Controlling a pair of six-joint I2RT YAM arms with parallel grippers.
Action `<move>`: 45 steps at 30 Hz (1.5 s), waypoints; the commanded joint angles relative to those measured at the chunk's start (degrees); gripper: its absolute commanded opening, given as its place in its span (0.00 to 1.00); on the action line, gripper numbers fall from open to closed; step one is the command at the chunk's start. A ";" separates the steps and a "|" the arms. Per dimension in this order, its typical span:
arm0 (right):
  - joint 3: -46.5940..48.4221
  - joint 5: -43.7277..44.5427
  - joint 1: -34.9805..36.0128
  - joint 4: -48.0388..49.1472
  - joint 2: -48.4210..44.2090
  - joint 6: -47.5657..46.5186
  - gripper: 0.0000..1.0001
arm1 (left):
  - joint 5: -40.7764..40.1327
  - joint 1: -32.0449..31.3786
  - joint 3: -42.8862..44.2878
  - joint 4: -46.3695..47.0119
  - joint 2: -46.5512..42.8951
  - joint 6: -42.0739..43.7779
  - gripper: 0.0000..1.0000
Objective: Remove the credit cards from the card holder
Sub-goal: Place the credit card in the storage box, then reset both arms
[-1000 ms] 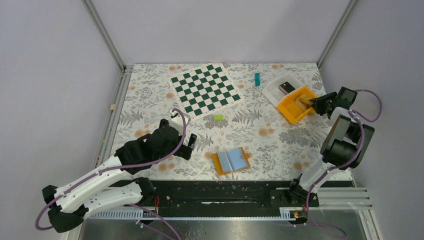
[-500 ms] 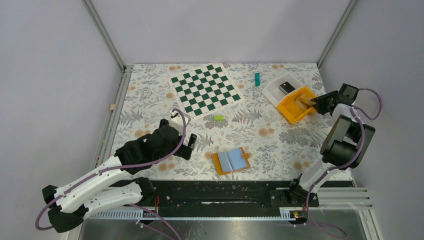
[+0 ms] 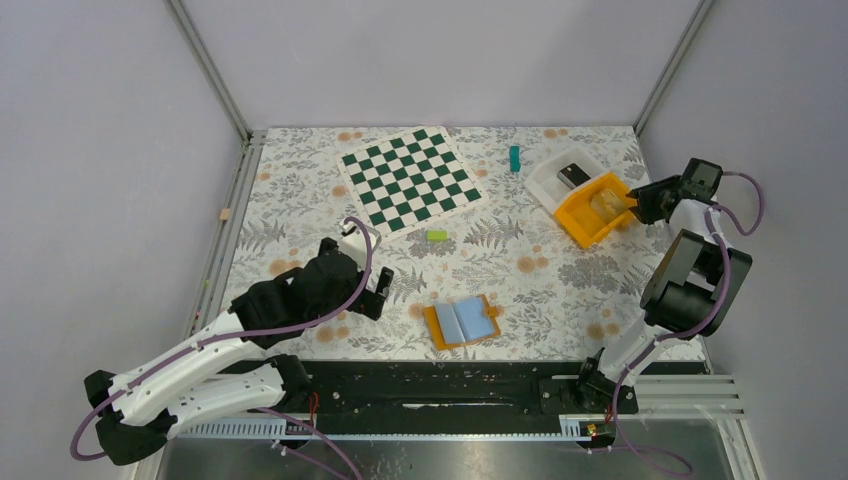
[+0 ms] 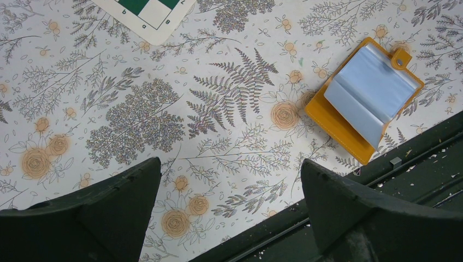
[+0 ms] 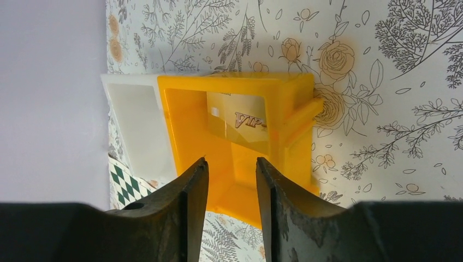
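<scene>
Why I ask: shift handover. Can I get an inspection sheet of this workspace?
Surface: floral cloth, flat.
Job's things: holder open near front edge; blue cards inside.
Clutter: chessboard, green block, teal block, orange bin holding a VIP card, white tray.
Claws: left claw open, empty; right claw open, facing bin.
Cables: purple cable along each arm.
Surroundings: grey walls, metal frame.

Slanted gold letters "VIP" stand on the pale cream flat plastic card (image 5: 236, 121) lying inside the deep orange plastic bin (image 5: 188, 125), at the centre of the right wrist view. Tiny letters "a" and "b" mark the white border of the green-and-white chequered board (image 4: 155, 13), at the top of the left wrist view.
</scene>
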 commanded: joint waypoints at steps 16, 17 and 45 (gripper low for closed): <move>5.05 3.51 8.11 -10.47 -13.12 -12.46 0.42 | -4.17 0.24 -0.01 0.79 -0.09 0.85 0.99; 4.54 3.80 9.90 -11.35 -14.77 -13.58 0.42 | -4.66 0.24 0.03 0.83 -0.24 0.82 0.99; -22.60 4.52 54.55 -26.18 -76.94 -22.52 0.97 | 2.01 0.24 -4.85 8.61 -23.32 -13.81 0.99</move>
